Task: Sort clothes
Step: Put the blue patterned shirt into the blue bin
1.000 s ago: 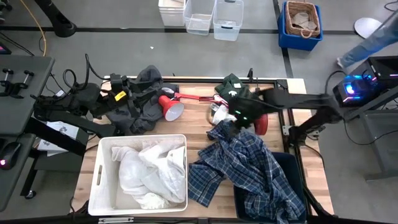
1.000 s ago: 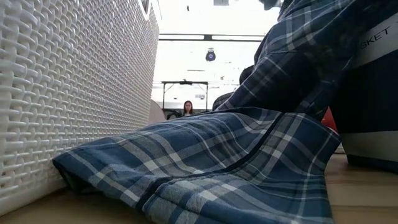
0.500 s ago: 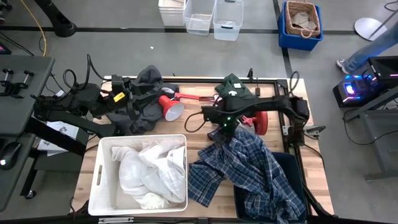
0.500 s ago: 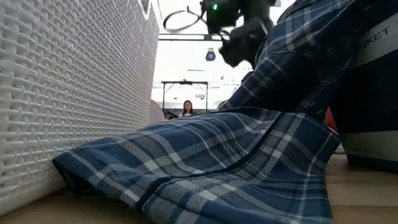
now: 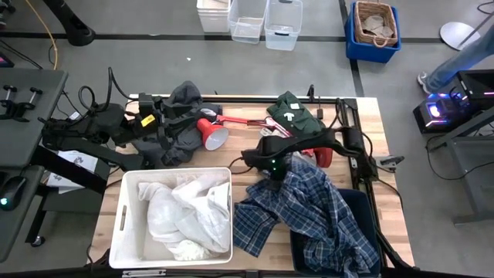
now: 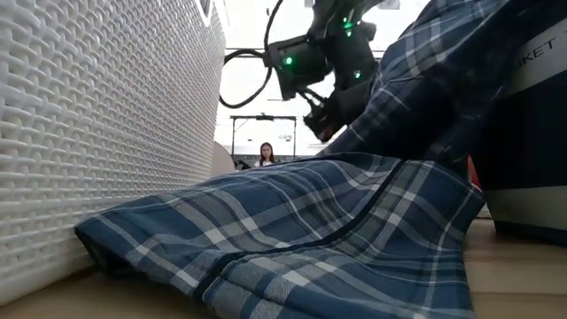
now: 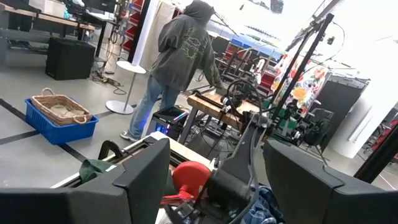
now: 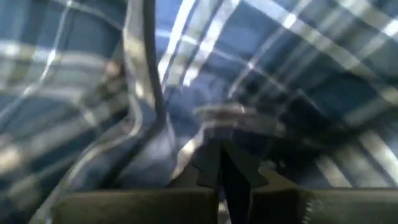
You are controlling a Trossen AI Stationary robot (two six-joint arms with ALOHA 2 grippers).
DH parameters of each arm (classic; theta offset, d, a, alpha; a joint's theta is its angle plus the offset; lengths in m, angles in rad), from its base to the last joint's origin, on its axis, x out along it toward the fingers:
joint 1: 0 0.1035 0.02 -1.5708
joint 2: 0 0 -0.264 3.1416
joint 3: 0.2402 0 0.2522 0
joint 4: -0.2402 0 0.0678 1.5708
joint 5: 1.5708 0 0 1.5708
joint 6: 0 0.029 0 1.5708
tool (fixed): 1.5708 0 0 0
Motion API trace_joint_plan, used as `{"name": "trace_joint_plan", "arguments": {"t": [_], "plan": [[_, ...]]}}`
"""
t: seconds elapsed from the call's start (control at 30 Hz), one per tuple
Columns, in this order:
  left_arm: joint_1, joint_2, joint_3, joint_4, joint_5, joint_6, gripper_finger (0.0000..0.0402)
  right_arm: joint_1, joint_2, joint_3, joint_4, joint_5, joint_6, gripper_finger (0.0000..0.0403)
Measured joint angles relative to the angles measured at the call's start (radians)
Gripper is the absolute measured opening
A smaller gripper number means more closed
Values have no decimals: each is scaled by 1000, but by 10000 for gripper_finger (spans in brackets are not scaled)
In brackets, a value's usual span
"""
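Observation:
A blue-and-white plaid shirt point(image 5: 309, 208) lies spread on the table, its right part draped over the navy bin point(image 5: 361, 202). My right gripper point(image 5: 272, 171) is down at the shirt's far left edge, shut on it. White clothes point(image 5: 181, 212) fill the white bin point(image 5: 123, 224). A dark grey garment point(image 5: 181, 100) lies at the far left under my left gripper point(image 5: 166, 123), which stands open with nothing between its fingers point(image 7: 143, 180). A dark green garment point(image 5: 292, 108) lies at the far edge. My right gripper pinches the plaid shirt near its far left edge point(image 8: 239, 115), fingertips point(image 8: 208, 163) closed together in the cloth. It comes slanting down from the far side point(image 6: 323, 120). One layer or several, I cannot tell. The shirt still lies slack on the table and over the bin.
A red desk lamp point(image 5: 212, 135) lies between the two arms, its red base point(image 5: 324, 153) beside the right arm. The white bin's woven wall point(image 6: 106, 133) stands close to the shirt. A person point(image 7: 186, 56) stands beyond the table's right side. Bins and a basket point(image 5: 374, 27) sit on the floor.
My right arm has folded in from the table's right side. Its gripper has gone toward the left and near edges and come down onto the plaid shirt's far edge. The shirt lies as before.

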Motion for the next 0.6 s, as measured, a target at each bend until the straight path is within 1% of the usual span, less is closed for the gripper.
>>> {"name": "trace_joint_plan", "arguments": {"t": [0.1,0.17,0.23,0.3,0.37,0.47,0.53,0.6], "plan": [[0,0,0,0,0,1,248,29,-71,59,-57,-2,20,2],[0,0,0,0,0,4,248,63,-156,130,-98,-26,54,1],[0,0,0,0,0,17,248,101,-244,201,-129,-44,127,1],[0,0,0,0,-1,27,248,141,-328,257,-152,-92,228,1],[0,0,0,0,-1,27,248,193,-400,295,-184,-131,367,0],[0,0,0,1,-2,27,248,311,-496,307,-206,-130,578,0],[0,0,0,1,-5,27,248,408,-541,291,-205,-95,698,0],[0,0,0,4,-11,27,248,489,-564,289,-200,19,793,0]]}}
